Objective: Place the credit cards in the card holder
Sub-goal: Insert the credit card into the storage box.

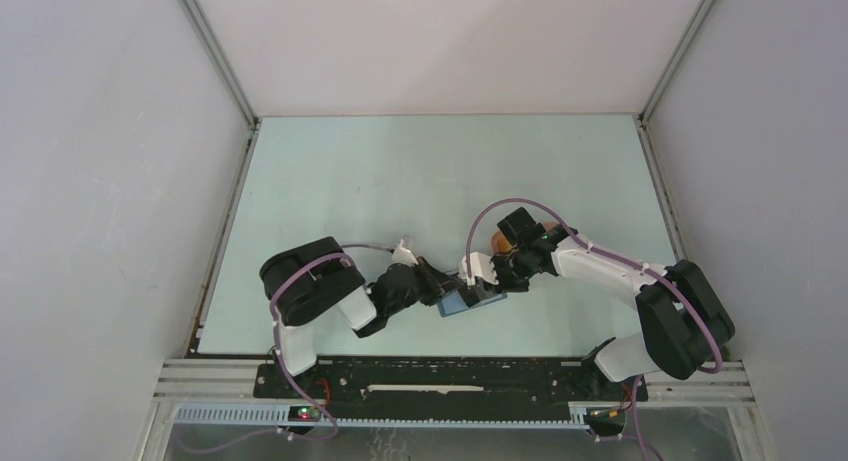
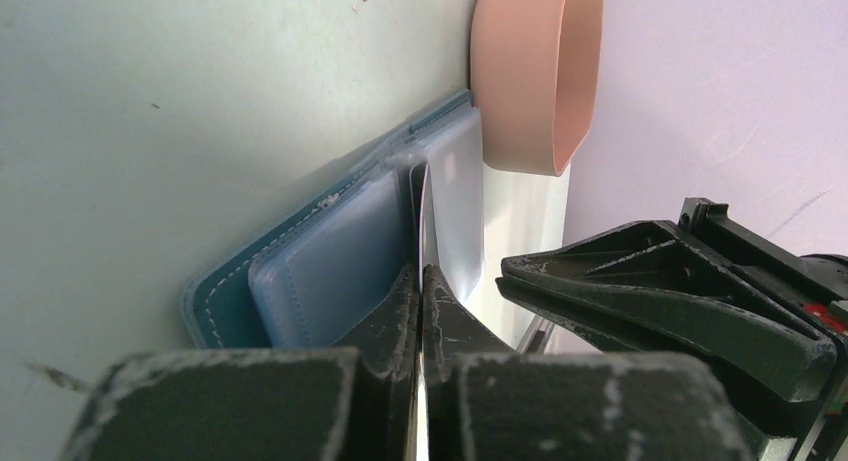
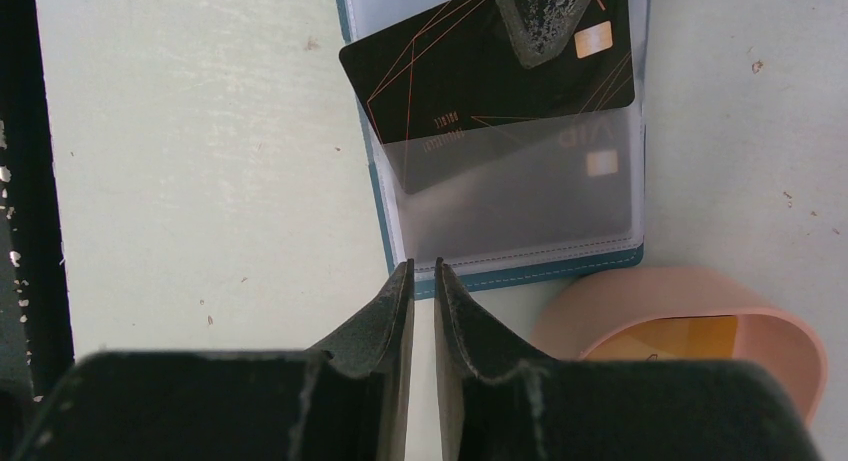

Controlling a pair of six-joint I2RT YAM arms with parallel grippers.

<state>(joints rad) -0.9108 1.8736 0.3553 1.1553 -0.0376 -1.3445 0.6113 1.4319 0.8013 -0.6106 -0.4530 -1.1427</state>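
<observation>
Robotics laboratory test cell. A pale green counter [image 1: 420, 171] is boxed in by plain white panels [image 1: 110, 161] on metal framing [image 1: 215, 51]. A cabled left arm [image 1: 310, 291] and right arm [image 1: 620, 281] are bolted to a slotted rail [image 1: 450, 389] at the near edge.

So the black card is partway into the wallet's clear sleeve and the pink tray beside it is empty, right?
Not quite. The black card is partway into the clear sleeve of the card holder, but the pink tray beside it is not empty: the right wrist view shows an orange-yellow card lying in it.
</observation>
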